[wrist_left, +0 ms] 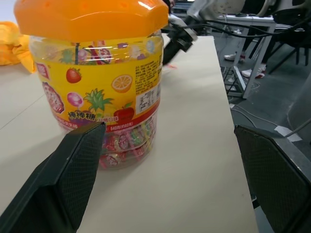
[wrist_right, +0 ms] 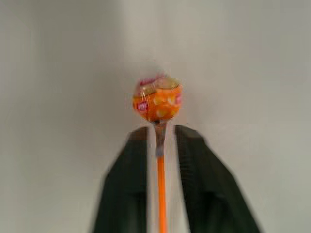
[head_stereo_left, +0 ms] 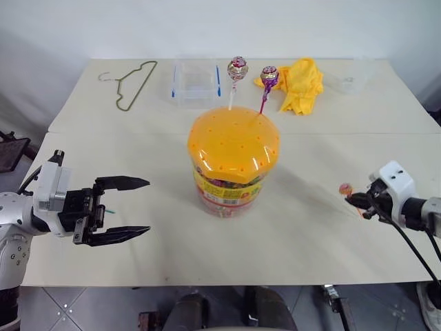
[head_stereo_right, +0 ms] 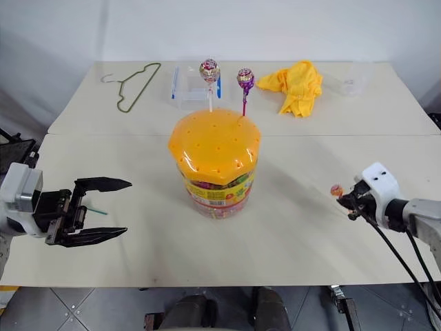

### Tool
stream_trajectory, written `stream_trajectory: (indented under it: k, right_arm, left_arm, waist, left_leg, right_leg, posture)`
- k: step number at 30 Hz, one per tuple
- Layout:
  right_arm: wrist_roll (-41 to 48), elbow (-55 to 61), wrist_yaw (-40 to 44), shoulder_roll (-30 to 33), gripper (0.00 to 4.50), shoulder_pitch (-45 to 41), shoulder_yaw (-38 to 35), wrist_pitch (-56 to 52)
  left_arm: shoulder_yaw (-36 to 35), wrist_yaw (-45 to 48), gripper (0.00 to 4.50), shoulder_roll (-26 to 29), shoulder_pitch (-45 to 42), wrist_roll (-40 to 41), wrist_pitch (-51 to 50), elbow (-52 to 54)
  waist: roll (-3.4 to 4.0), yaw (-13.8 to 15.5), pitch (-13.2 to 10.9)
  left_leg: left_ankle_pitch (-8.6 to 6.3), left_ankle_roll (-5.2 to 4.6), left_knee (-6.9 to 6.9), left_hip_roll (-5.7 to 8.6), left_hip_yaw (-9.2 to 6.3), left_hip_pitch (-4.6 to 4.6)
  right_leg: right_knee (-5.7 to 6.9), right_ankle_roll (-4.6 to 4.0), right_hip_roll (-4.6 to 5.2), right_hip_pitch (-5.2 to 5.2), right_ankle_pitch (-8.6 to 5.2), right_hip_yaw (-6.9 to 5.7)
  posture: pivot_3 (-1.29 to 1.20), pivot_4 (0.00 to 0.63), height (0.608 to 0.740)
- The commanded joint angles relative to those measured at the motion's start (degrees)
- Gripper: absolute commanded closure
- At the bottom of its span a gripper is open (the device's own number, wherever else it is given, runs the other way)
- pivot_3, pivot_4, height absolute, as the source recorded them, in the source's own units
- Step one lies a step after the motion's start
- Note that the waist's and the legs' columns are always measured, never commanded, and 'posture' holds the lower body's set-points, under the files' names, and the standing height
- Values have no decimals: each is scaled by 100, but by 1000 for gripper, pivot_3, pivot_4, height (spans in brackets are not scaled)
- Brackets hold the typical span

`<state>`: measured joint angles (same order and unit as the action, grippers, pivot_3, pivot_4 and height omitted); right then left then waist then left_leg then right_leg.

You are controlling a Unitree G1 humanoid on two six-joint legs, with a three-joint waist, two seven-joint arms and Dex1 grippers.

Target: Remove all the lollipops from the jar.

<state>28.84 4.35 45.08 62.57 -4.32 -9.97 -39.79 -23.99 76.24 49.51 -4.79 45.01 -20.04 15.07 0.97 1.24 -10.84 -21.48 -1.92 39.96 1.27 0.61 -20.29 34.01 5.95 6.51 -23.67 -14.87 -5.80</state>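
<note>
The jar (head_stereo_left: 233,162), clear with a fruit label and a domed orange lid, stands mid-table. Two lollipops rise from holes at the lid's back: one on a white stick (head_stereo_left: 238,69), one on a purple stick (head_stereo_left: 269,77). My left gripper (head_stereo_left: 146,207) hangs open and wide to the jar's left, pointing at it; the jar (wrist_left: 97,87) sits just beyond its fingers (wrist_left: 73,174). A thin green stick (head_stereo_right: 96,210) shows between those fingers, its end hidden. At the right, low over the table, my right gripper (wrist_right: 163,133) is slightly open around an orange-stick lollipop (wrist_right: 158,99), with a gap on each side of the stick.
Along the far edge lie a wire hanger (head_stereo_left: 134,83), a small clear box with blue clips (head_stereo_left: 196,83), a crumpled yellow cloth (head_stereo_left: 300,83) and a clear plastic piece (head_stereo_left: 351,76). A seam between two tabletops runs just behind the jar.
</note>
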Motion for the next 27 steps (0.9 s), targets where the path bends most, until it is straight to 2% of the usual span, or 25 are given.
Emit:
stream_trajectory:
  k: [1,4,8,12,15,18,20,26,27]
  right_arm:
    - [-83,-84,451,119,2465,47,-405,410]
    - [47,-255,918,-80,1469,-220,-770,1204]
    - [791,-64,1521,-588,1469,-1019,-1083,1618]
    - [1707,556,1027,-1448,1469,-2350,-857,1128]
    - [1949,699,675,-1904,1469,-3027,-574,754]
    - [1964,615,-116,-2524,1469,-3937,-114,189]
    - [1854,615,-396,-2739,1469,-4180,28,16]
    - [1765,596,-531,-2991,1469,-4427,278,-216]
    - [1740,579,-527,-3004,1849,-4436,292,-221]
  left_arm:
    - [-209,-138,0,22,41,215,-113,193]
    - [-299,-296,0,-2,27,346,-209,212]
    - [-531,-822,0,-204,-190,862,-491,201]
    - [-781,-1456,0,-528,-452,1230,-639,39]
    - [-889,-1706,0,-633,-543,1365,-722,-54]
    - [-930,-1766,0,-687,-498,1385,-757,-79]
    - [-919,-1747,0,-694,-458,1361,-742,-69]
    - [-952,-1813,0,-754,-299,1397,-697,94]
    - [-975,-1830,0,-762,-275,1411,-697,131]
  waist:
    - [0,14,0]
    - [2,8,-1]
    - [3,-20,-2]
    - [5,-63,-4]
    - [4,-73,-3]
    - [3,-111,-3]
    - [2,-100,-3]
    - [2,-99,-3]
    - [2,-112,-3]
  left_leg:
    - [0,0,1,1,-2,0]
    - [0,0,3,2,-2,0]
    - [-1,2,3,-2,-3,5]
    - [-2,7,4,-7,-6,5]
    - [-2,11,3,-7,-15,2]
    - [-2,11,6,-1,-18,-1]
    - [-2,10,7,1,-22,-3]
    - [-4,6,5,10,-31,-12]
    - [-4,6,6,11,-31,-13]
  right_leg:
    - [0,0,1,1,0,-1]
    - [-2,2,2,2,1,0]
    - [-4,2,-3,2,1,1]
    - [6,2,-5,1,1,-1]
    - [6,2,-5,0,1,-7]
    - [3,2,-2,1,1,-9]
    - [6,1,0,0,1,-13]
    - [2,1,1,-4,1,-19]
    - [2,1,0,-4,1,-19]
  posture:
    - [0,150,740]
    - [0,150,740]
    - [0,150,740]
    - [0,150,740]
    - [0,150,740]
    - [0,150,740]
    - [0,150,740]
    - [0,150,740]
    - [0,150,740]
